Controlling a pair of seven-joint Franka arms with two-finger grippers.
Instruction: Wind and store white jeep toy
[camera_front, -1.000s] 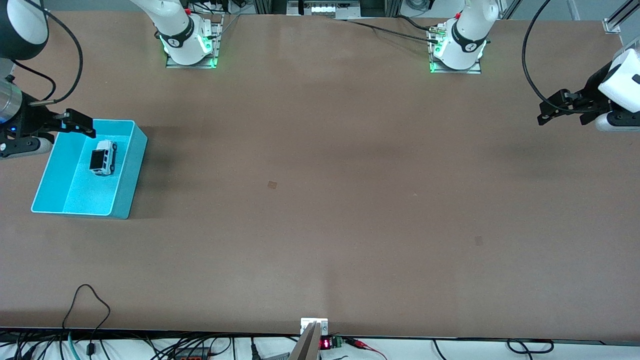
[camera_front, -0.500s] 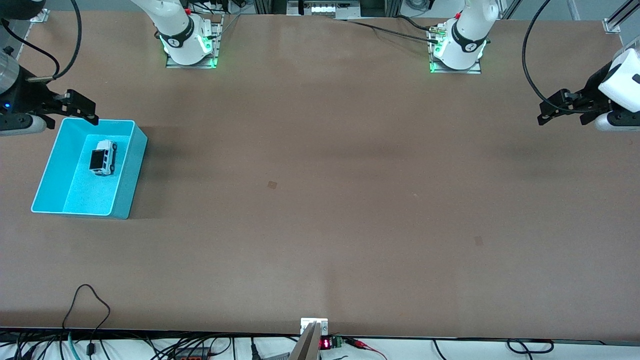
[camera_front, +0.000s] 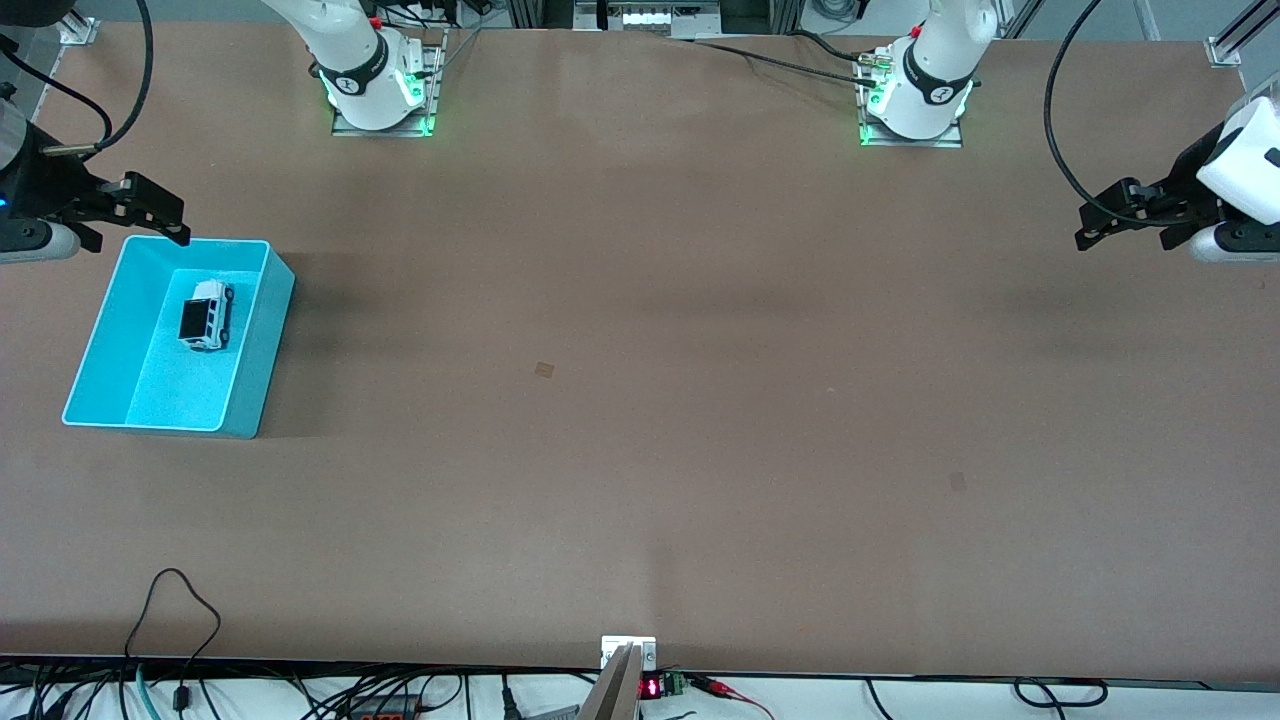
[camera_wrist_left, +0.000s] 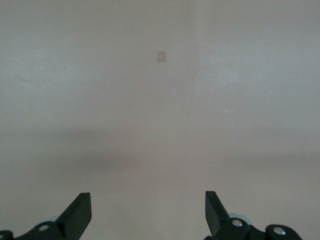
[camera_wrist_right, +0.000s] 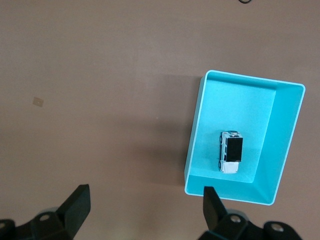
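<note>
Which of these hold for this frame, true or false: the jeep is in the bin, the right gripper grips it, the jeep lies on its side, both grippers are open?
1. The white jeep toy sits inside the cyan bin. True.
2. The right gripper grips the jeep. False: it is empty, over the table by the bin's rim.
3. The jeep lies on its side. False: it stands on its wheels, black roof up.
4. Both grippers are open, the left gripper waiting over its end of the table. True.

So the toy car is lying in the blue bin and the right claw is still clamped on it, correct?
Not quite. The toy car does lie in the blue bin, but the right claw is open and empty, above the bin's corner nearest the robots, as the front view shows.
</note>
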